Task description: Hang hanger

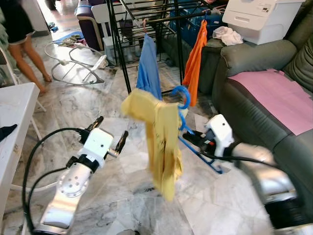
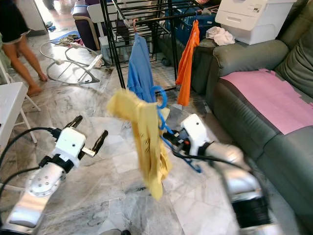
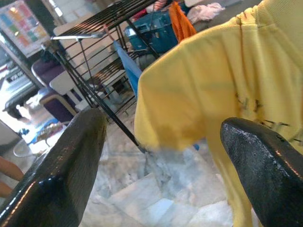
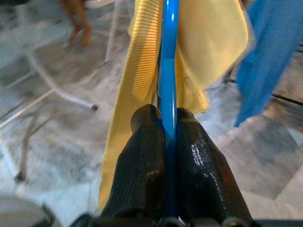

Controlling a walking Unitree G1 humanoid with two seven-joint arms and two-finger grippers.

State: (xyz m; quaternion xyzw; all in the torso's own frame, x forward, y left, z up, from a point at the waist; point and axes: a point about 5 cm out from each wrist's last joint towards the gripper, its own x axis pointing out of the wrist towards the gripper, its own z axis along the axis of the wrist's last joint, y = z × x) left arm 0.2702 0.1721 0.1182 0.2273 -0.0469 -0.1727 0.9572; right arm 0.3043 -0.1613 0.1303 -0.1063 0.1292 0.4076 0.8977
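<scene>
At 8 o'clock the left claw (image 1: 108, 133) hovers released. At centre the yellow shirt (image 1: 159, 139) droops off the blue hanger (image 1: 182, 100), clenched by the right claw (image 4: 164, 124). Unhung yet: the black rack (image 1: 146, 22) stands at 12 o'clock.

Marble floor (image 1: 122, 196), grey sofa (image 1: 254, 63) with pink cloth (image 1: 279, 95), white table (image 1: 14, 112)
</scene>
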